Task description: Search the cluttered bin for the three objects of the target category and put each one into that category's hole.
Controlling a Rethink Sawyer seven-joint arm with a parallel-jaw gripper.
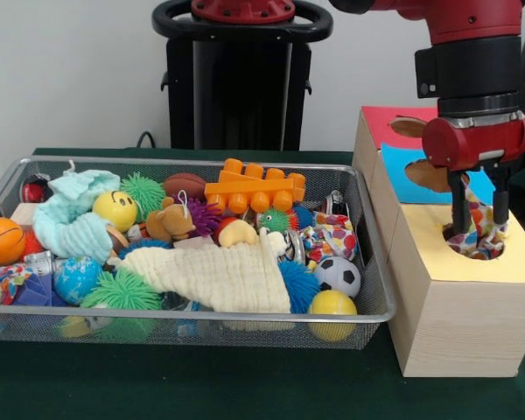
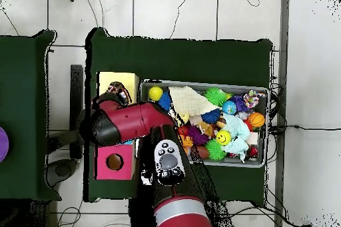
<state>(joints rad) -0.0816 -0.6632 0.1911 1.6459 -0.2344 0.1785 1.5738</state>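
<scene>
Cloth [image 1: 479, 238] with many colours sits in the round hole [image 1: 478, 247] of the yellow box top [image 1: 472, 254], right between the 2 fingers [image 1: 459, 210]; gripper [image 1: 478, 229] reaches down into the hole, fingers wide open, not pinching the cloth; wire bin [image 1: 367, 262] of toys sits beside the box.

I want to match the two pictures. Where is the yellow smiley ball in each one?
Front view: the yellow smiley ball sits in the left part of the wire bin, beside the light blue cloth.
Overhead view: the ball lies in the bin's right half, toward the picture's bottom, again touching the light blue cloth.
Shared landmark: the cream cloth, also seen from above.
</scene>
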